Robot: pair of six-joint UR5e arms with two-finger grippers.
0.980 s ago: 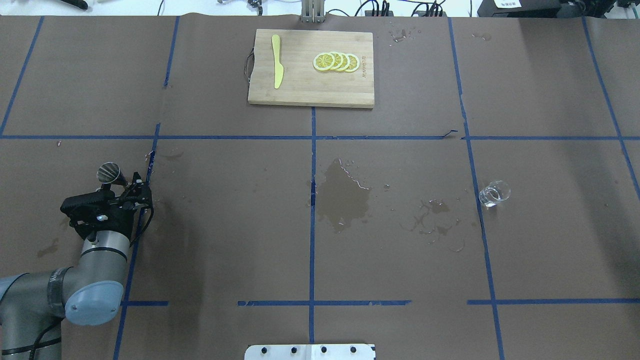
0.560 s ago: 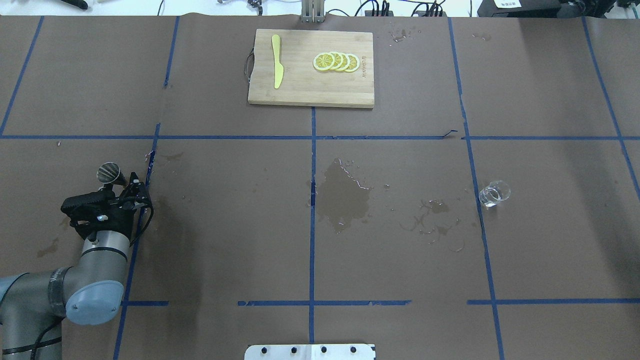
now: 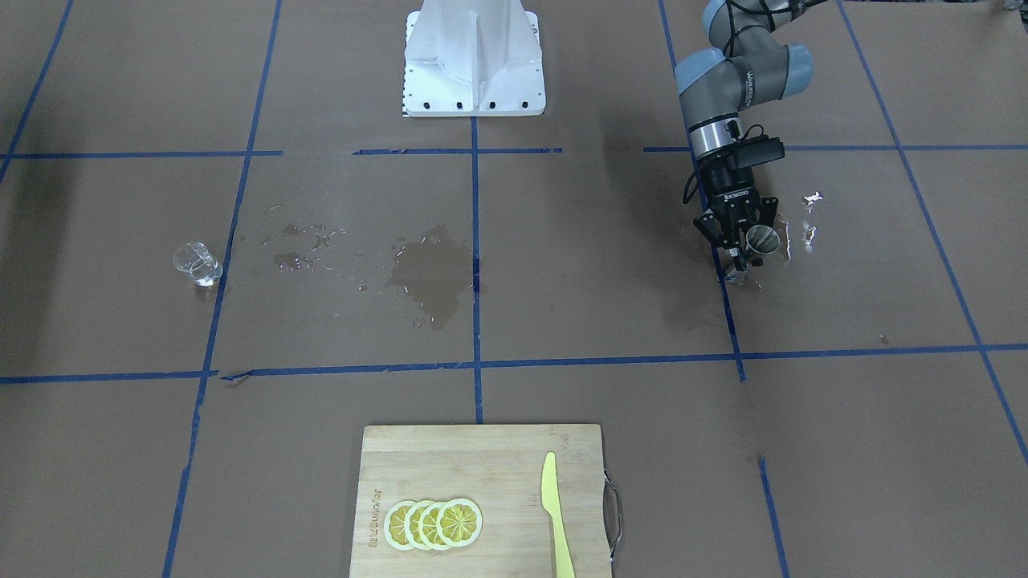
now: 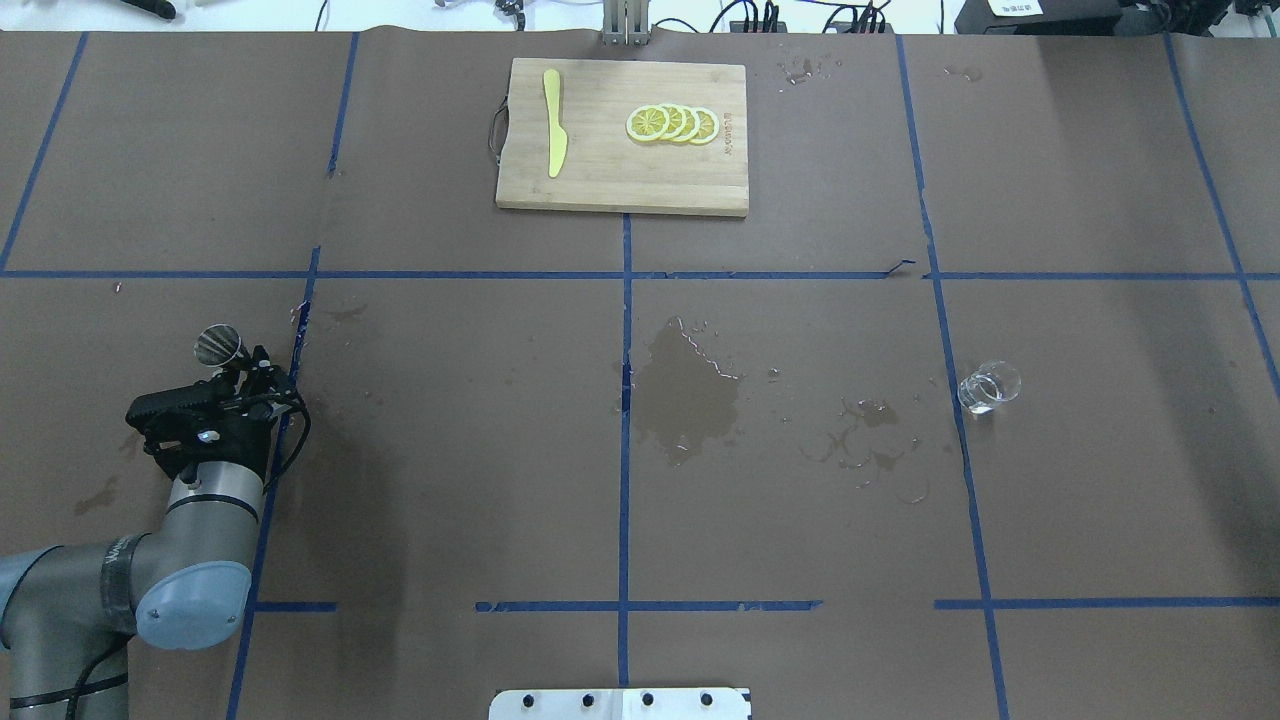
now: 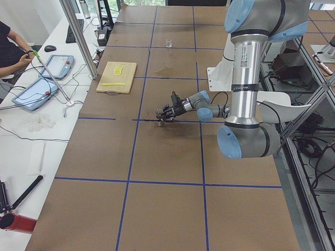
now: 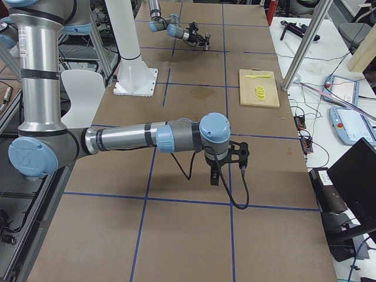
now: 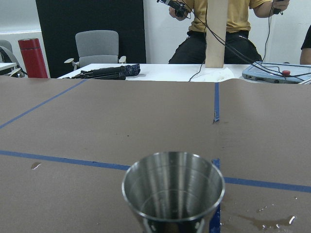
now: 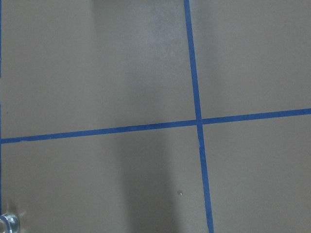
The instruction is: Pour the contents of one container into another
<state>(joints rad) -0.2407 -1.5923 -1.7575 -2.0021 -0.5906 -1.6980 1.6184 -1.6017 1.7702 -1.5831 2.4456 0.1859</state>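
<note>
Steel and shiny, the jigger (image 3: 761, 238) stands upright with its open mouth up. It is well off from the bamboo cutting board (image 4: 600, 160) toward the robot's left, and nearer the robot than the board is. The left gripper (image 3: 745, 255) lies low and level at it, pointing away from the robot. In the front-facing view its jaws are closing, with the jigger's lower half at the fingertips. Whether the pads touch the metal cannot be made out. From the left wrist camera the jigger's rim fills the lower middle of the view, and a blue tape line (image 7: 216, 102) runs behind it. Whether it holds liquid cannot be told.

The clear glass cup (image 4: 988, 387) stands alone off the board's other end, toward the robot's right. It is about as near the robot as the jigger and well apart from it.

A dark wet patch (image 4: 690, 395) lies on the brown-papered table (image 4: 450, 480) between the board and the robot's base. Smaller splashes (image 4: 870, 440) lie between the patch and the cup.

On the board, a yellow knife (image 4: 553, 125) lies at the handle end. Four overlapping lemon slices (image 4: 673, 124) lie at the other end, apart from the knife.

The right gripper (image 6: 215, 176) hangs pointing down over the table, well away from the board toward the robot's right. It shows only in the side view, so how its jaws stand cannot be told.
</note>
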